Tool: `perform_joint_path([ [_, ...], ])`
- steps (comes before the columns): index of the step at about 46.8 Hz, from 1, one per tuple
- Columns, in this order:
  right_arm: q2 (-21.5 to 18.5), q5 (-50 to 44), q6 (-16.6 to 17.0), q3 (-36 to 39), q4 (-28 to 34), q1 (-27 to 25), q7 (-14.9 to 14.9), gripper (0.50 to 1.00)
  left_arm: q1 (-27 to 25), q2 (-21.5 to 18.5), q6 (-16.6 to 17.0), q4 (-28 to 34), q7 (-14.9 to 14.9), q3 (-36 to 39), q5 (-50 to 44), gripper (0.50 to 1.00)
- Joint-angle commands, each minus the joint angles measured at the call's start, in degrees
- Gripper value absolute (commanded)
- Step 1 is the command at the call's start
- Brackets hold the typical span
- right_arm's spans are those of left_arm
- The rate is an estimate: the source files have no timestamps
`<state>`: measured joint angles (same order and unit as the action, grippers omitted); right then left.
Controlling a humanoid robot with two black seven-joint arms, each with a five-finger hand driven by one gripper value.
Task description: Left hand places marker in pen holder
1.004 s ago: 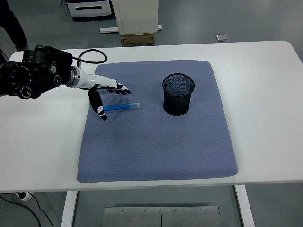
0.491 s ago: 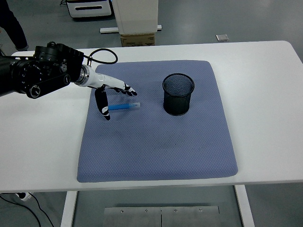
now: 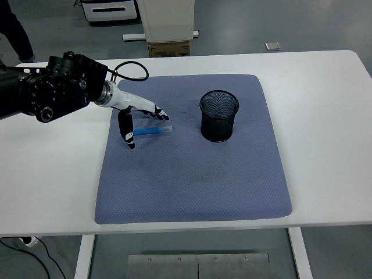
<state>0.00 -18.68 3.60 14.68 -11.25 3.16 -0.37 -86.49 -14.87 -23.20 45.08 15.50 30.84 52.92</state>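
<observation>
**A:** Layout, left to right?

**B:** White table (image 3: pixel 325 104) spans nearly the full width. Left strip of bare tabletop is partly covered by the left arm (image 3: pixel 46 93), which enters from the left edge. Blue-grey mat (image 3: pixel 192 186) sits in the middle, its near edge close to the table's near edge, its far edge short of the table's far edge. Bare table runs wide on the right of the mat.

**A:** Free room on the mat?

**B:** Near half of the mat is open. Marker (image 3: pixel 154 132) lies flat on the mat's far-left part, roughly parallel to the table's long edge. Pen holder (image 3: pixel 219 115), black mesh, stands upright on the mat right of centre, well apart from the marker, with bare mat between them.

**A:** Hand pose?

**B:** Left hand (image 3: pixel 139 116) is over the mat's far-left corner, pointed right and down. Fingers spread, holding nothing. Thumb (image 3: pixel 124 129) hangs down at the marker's left end; the other fingers (image 3: pixel 158 114) stretch out just beyond the marker's far side. Contact with the marker can't be told from this view.

**A:** Anything off the table?

**B:** Cardboard box (image 3: pixel 169 47) and a white unit on the floor behind the far edge, a person's dark leg (image 3: pixel 14 26) at top left.
</observation>
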Motion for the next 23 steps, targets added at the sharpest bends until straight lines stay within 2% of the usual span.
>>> perform_joint_path([
  [1,0.0,0.0,0.0,0.0,0.0,0.0,0.0,1.000,0.0,0.1,0.0,0.0,0.0,0.0,0.3,1.000],
  [23,0.0,0.0,0.0,0.0,0.0,0.0,0.0,1.000,0.2,1.1,0.1,-0.1,-0.1,0.0,2.2,1.000],
])
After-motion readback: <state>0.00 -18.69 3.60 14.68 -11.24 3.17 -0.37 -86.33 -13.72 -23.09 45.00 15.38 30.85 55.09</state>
